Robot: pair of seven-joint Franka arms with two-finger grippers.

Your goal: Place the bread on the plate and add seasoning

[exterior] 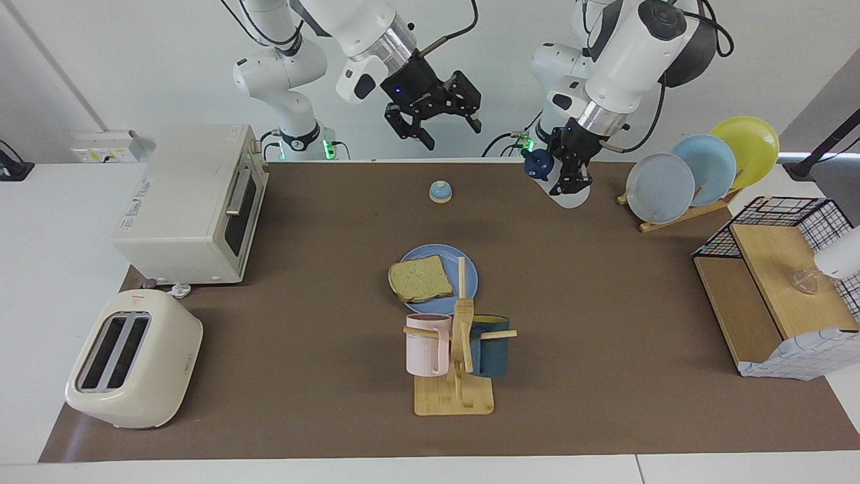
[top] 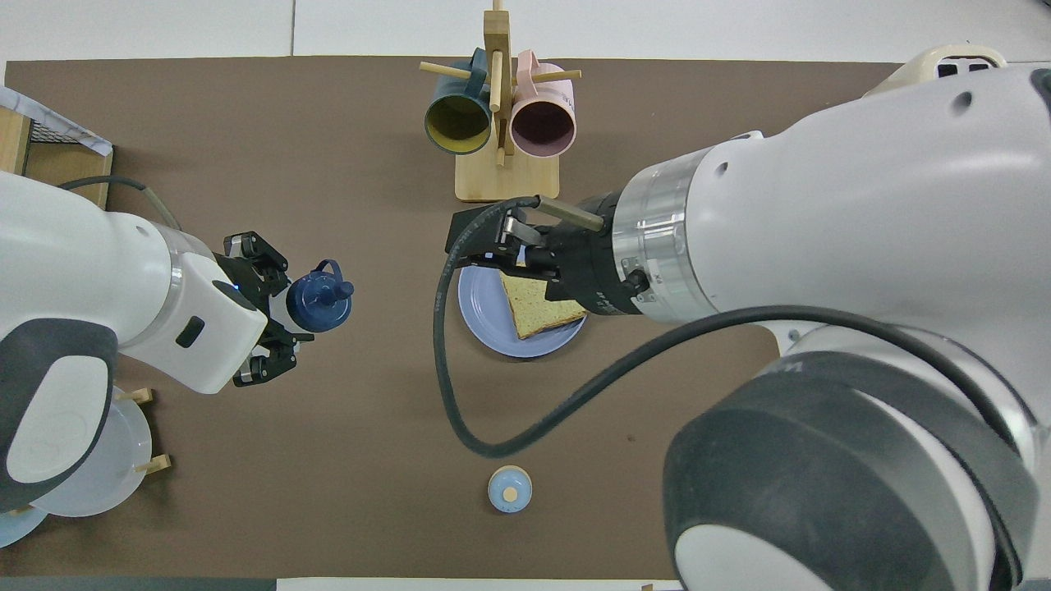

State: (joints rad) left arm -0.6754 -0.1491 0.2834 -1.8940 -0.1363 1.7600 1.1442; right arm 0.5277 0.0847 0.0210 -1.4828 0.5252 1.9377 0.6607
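The bread (exterior: 420,277) lies flat on the blue plate (exterior: 468,265) at the middle of the mat; the bread (top: 542,308) and the plate (top: 480,316) also show in the overhead view. My left gripper (exterior: 570,169) is shut on the seasoning bottle (exterior: 571,195), white with a navy cap (top: 320,300), and holds it tilted in the air over the mat between the bell and the plate rack. In the overhead view the left gripper (top: 264,316) is apart from the plate. My right gripper (exterior: 440,119) is open and empty, raised high; seen from overhead, the right gripper (top: 493,246) covers the plate's edge.
A blue-topped bell (exterior: 440,191) sits nearer to the robots than the plate. A mug rack (exterior: 457,336) stands just farther than the plate. An oven (exterior: 195,202) and a toaster (exterior: 134,356) are at the right arm's end. A plate rack (exterior: 699,168) and a wire shelf (exterior: 772,282) are at the left arm's end.
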